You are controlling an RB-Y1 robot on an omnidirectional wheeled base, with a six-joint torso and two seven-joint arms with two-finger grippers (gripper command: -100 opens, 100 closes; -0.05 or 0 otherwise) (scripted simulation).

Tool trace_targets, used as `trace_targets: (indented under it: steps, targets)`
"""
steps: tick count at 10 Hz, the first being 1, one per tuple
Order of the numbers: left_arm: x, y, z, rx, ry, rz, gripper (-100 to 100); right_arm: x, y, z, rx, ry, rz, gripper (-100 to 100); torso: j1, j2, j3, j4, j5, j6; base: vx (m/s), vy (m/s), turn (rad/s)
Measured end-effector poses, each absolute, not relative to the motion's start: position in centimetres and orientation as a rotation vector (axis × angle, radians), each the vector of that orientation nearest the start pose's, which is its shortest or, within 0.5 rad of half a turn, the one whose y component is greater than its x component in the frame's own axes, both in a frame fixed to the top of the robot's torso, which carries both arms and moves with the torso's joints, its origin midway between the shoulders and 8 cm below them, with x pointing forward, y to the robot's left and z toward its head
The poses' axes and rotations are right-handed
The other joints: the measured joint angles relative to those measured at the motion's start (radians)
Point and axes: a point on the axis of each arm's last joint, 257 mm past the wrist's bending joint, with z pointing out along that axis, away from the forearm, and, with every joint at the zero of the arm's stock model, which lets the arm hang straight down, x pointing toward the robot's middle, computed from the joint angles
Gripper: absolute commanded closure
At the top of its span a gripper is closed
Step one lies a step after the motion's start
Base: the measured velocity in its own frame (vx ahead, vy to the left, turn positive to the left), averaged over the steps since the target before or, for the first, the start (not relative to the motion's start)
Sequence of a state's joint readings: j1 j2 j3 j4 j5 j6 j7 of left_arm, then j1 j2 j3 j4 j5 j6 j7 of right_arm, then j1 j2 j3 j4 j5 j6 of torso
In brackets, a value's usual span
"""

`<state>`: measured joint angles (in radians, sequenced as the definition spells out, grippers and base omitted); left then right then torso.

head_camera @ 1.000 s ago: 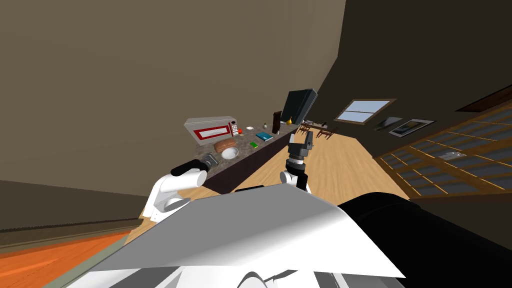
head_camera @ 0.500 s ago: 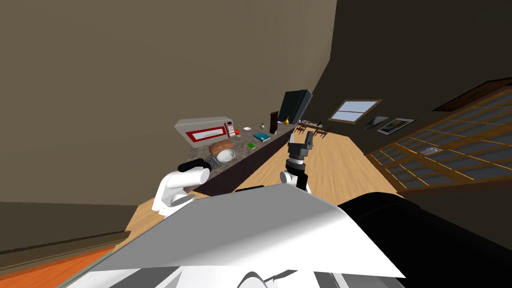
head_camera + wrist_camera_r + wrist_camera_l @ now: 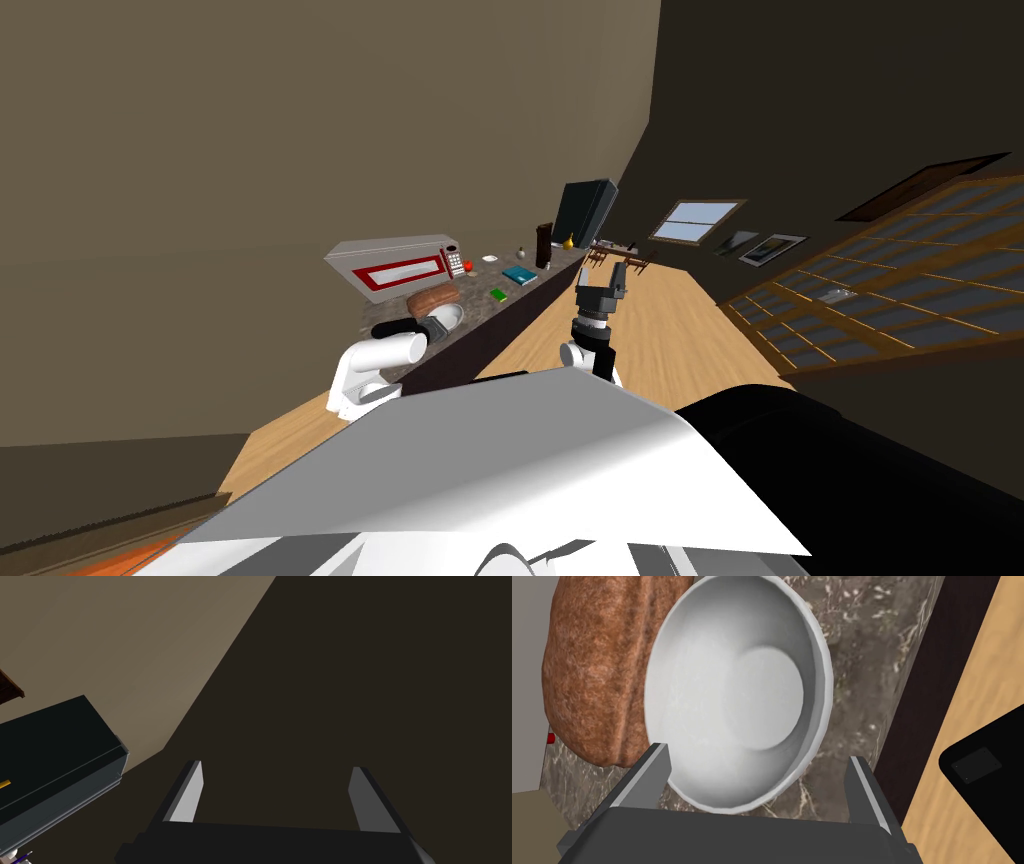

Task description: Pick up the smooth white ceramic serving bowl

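Note:
A plain white bowl (image 3: 737, 696) rests on the dark marbled counter (image 3: 857, 641), right beside a brown loaf (image 3: 597, 661). In the left wrist view my left gripper (image 3: 762, 768) hangs open just over the bowl's near rim, one finger (image 3: 654, 768) beside the rim next to the loaf, the other finger (image 3: 864, 786) out past the rim over bare counter. The head view shows that gripper (image 3: 432, 328) at the bowl (image 3: 449, 316) on the counter's near end. My right gripper (image 3: 613, 277) is held up over the wooden floor, open and empty, its fingers (image 3: 192, 793) apart.
Behind the loaf (image 3: 432, 296) stands a grey microwave (image 3: 395, 266) with a red door frame. Further along the counter (image 3: 500, 312) lie a green item (image 3: 497, 293), a teal book (image 3: 519, 274), a small white dish (image 3: 489, 258), a dark tall block (image 3: 543, 246) and a dark fridge (image 3: 583, 212). The counter's front edge drops to wooden floor (image 3: 977, 681).
My head view has shifted as I turned to the right. My left arm has reached forward, bringing its gripper from short of the bowl to right over it.

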<state>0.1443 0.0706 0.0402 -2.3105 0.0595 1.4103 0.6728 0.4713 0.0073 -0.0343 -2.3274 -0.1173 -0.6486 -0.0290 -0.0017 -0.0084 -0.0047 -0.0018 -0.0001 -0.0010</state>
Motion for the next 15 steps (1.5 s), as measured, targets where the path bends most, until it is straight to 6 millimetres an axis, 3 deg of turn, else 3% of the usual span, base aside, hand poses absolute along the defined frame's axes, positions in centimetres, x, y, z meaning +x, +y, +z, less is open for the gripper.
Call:
trace_targets:
  steps: [3,4,5,9,10,14,15]
  targets:
    - [38.6,23.9,-28.3,-2.499,1.085,-0.892,-100,30.1,-29.7,7.9,0.554,0.367,1.418,0,0.002,0.002,0.001,0.0,0.0,0.0,0.048,0.0,-0.022]
    - [38.6,23.8,-28.4,-2.503,1.085,-0.89,0,30.1,-29.7,7.9,0.554,0.367,1.419,0,0.002,0.004,0.002,0.001,0.0,0.0,0.0,0.0,0.0]
    - [38.6,23.8,-28.4,-2.503,1.085,-0.89,-100,30.1,-29.7,7.9,0.554,0.367,1.419,0,0.002,0.005,0.003,0.001,0.0,0.0,0.011,-0.003,0.019]
    - [39.6,23.7,-29.8,-2.498,1.093,-0.896,-100,30.1,-29.7,7.9,0.554,0.367,1.419,0,0.002,0.005,0.003,0.001,0.0,0.0,0.012,-0.004,0.012]
    - [39.7,23.7,-29.8,-2.496,1.093,-0.898,100,30.1,-29.7,7.9,0.554,0.367,1.419,0,0.002,0.005,0.003,0.001,0.0,0.0,0.0,0.0,0.0]
    - [39.6,23.7,-29.9,-2.499,1.093,-0.896,100,30.1,-29.7,7.9,0.554,0.367,1.419,0,0.002,0.006,0.004,0.002,0.0,0.0,0.0,0.0,0.0]
    - [39.6,23.7,-29.9,-2.499,1.093,-0.896,0,30.1,-29.7,7.9,0.554,0.367,1.419,0,0.002,0.006,0.004,0.002,0.0,0.0,0.0,0.0,0.0]
